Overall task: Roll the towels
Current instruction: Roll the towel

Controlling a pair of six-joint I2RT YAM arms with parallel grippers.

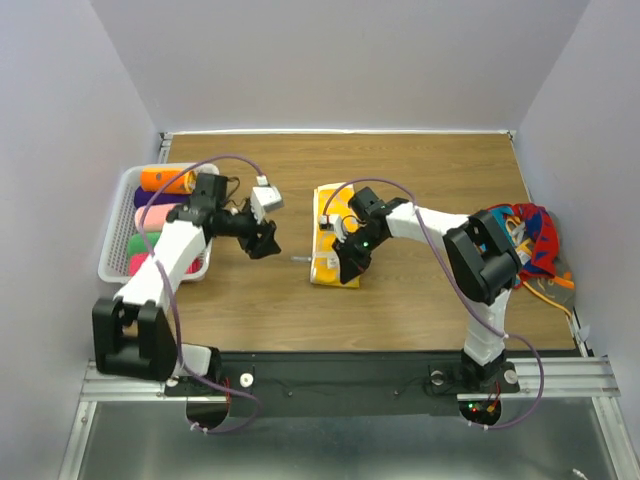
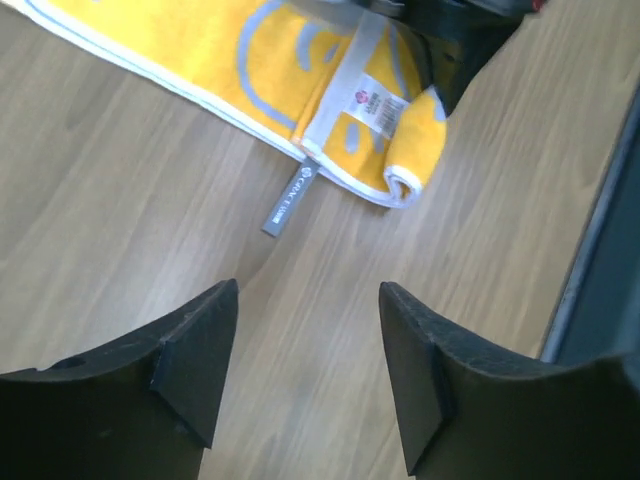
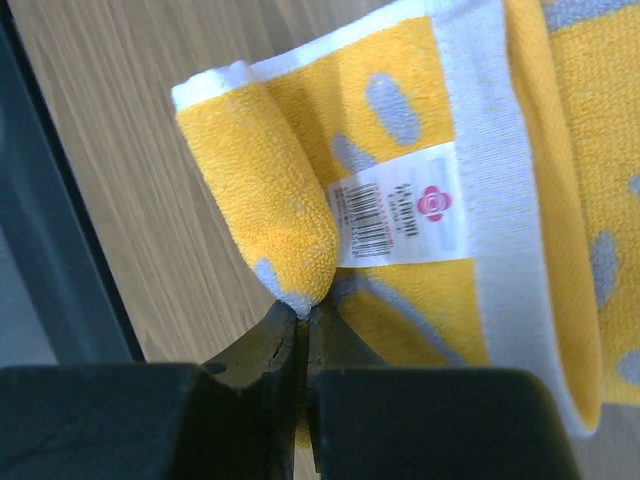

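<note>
A yellow towel (image 1: 330,228) with grey-blue marks and a white border lies folded on the table's middle. My right gripper (image 1: 350,262) is shut on its near corner, which curls up into a small fold (image 3: 270,215) beside the white label (image 3: 398,212). My left gripper (image 1: 265,240) is open and empty, hovering over bare wood to the left of the towel (image 2: 330,90). A grey hanging tab (image 2: 290,200) sticks out from the towel's edge toward it. Several rolled towels (image 1: 165,180) lie in the white basket (image 1: 118,215) at the left.
A heap of colourful towels (image 1: 535,245) lies at the table's right edge, beside the right arm. The black frame rail (image 1: 350,365) runs along the near edge. Walls close in the back and both sides.
</note>
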